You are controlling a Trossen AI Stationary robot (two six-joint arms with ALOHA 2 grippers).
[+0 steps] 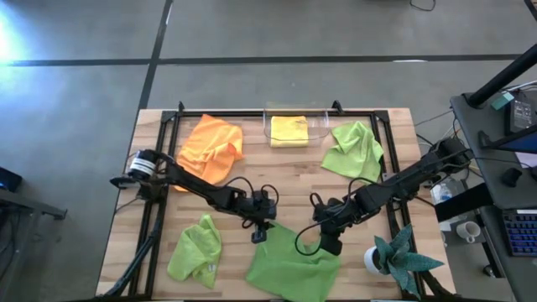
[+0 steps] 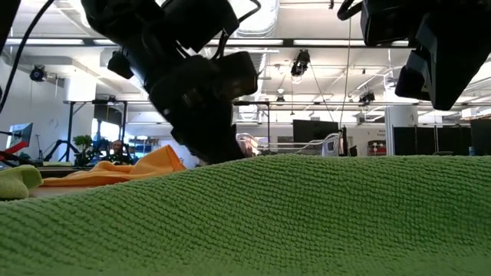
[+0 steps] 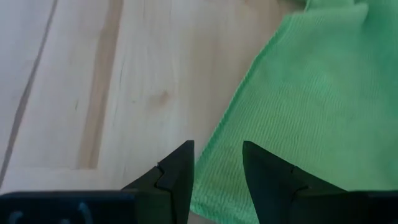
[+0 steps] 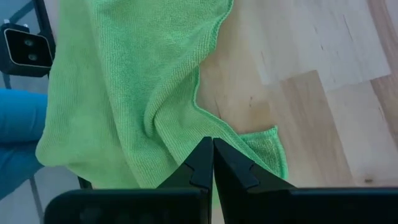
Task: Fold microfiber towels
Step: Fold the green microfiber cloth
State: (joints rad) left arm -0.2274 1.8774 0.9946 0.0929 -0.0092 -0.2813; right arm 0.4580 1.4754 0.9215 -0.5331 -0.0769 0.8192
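A lime green towel [image 1: 294,267] lies spread and a little rumpled at the table's near edge, and it fills the lower half of the low view [image 2: 268,222]. My left gripper [image 1: 260,235] is down at the towel's far left edge [image 3: 214,143]. It is open, with one finger over bare wood and the other over the cloth. My right gripper [image 1: 330,245] is shut over the towel's far right edge [image 4: 205,115], near a small turned-up corner [image 4: 270,137]. In the low view its body [image 2: 453,61] shows above the cloth. My left gripper's open fingers [image 3: 177,180] slant down from the table's left and straddle the towel's far left edge [image 3: 211,168], which lies flat on the wood. I cannot tell whether either finger touches the cloth.
An orange towel [image 1: 210,147] lies crumpled at the far left. A yellow towel [image 1: 289,130] sits folded in the clear bin [image 1: 323,126]. Two more green towels lie at the far right [image 1: 352,151] and near left [image 1: 197,252]. A teal plant in a white pot [image 1: 394,256] stands near right.
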